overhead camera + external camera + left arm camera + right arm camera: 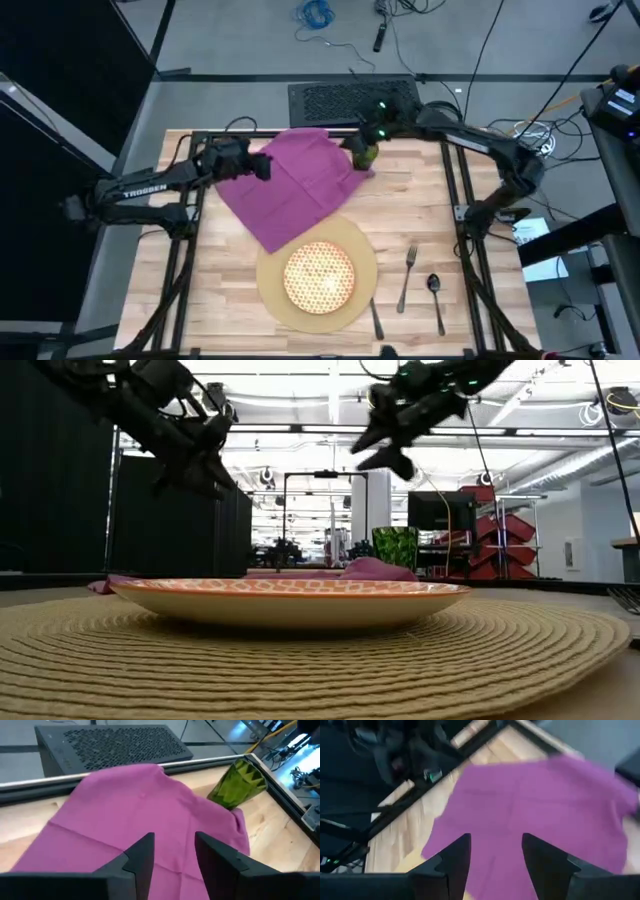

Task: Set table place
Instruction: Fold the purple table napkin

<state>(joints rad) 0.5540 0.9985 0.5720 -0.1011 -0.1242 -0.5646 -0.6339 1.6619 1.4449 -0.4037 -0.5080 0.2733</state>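
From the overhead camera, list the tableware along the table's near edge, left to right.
Plate on the round mat → knife → fork → spoon.

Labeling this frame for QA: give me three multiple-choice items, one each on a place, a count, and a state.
1. Where is the round red-and-cream lattice plate?
A. on the round tan woven mat
B. on the magenta cloth napkin
C. on bare wood

2. How many pieces of metal cutlery lie on the light wooden table?
A. one
B. three
C. five

3. The left gripper's state?
A. shut on the napkin
B. open, empty
C. shut on the glass

Key: 1 A, the plate sits on the mat. 2 B, knife, fork, spoon on the table. 3 B, left gripper fingers apart above the napkin.
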